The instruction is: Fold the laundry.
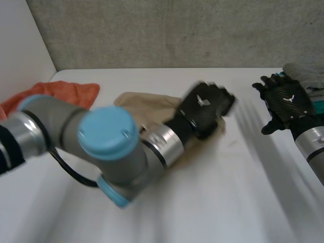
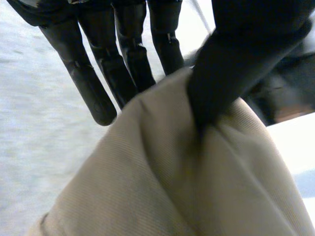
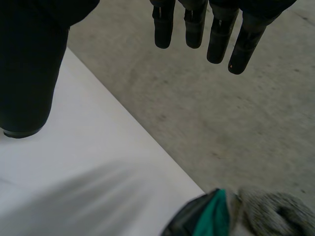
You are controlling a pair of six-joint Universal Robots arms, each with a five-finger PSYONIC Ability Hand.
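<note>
A white table (image 1: 212,192) with 2 robot arms over it. Farthest left, well apart from both hands, an orange cloth (image 1: 61,93) lies crumpled.

The left arm (image 1: 109,134) crosses the front of the table towards the middle. Its left hand (image 1: 205,109) is on a beige cloth (image 1: 147,104), at the end of the cloth nearer the right hand. In the left wrist view, the thumb (image 2: 221,73) digs into a raised fold of this cloth. The fingers (image 2: 93,93) run straight along the fold's other side, some fingertips hidden behind it. The fold is pinched between thumb and fingers.

The right hand (image 1: 283,104) is over bare table, apart from the beige cloth. Its fingers are straight and set wide from the thumb, holding nothing.

Near the right hand, a grey cloth (image 1: 306,76) lies by the table's edge. A teal cloth (image 3: 214,219) touches it, partly tucked beneath.
</note>
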